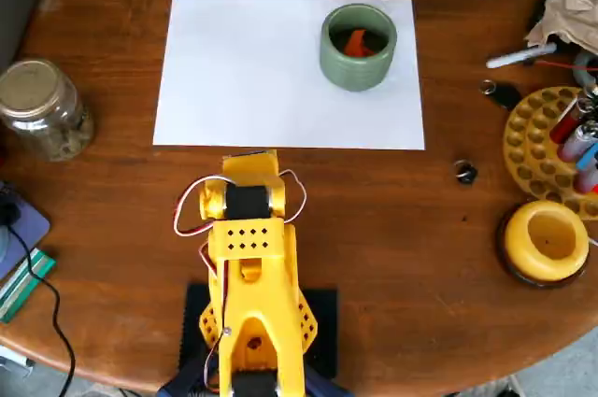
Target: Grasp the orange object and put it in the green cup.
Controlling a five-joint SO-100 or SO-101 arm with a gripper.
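1. Overhead view: the orange object (355, 42) lies inside the green cup (358, 47), resting against the dark interior.
2. The cup stands upright on the far right part of a white paper sheet (252, 79), which lies flat on the round wooden table (402, 229).
3. The yellow arm (248, 266) is folded back at the near edge of the table, its upper end just near the paper's near edge and well apart from the cup.
4. The gripper's fingers are hidden under the arm body; whether they are apart or closed cannot be told, and nothing shows in their hold.
5. Left side: a glass jar with a metal lid (39, 107).
6. Right side: a round yellow holder (547, 243) near the table edge; farther back, a yellow perforated tray (537, 145) with markers standing in it.
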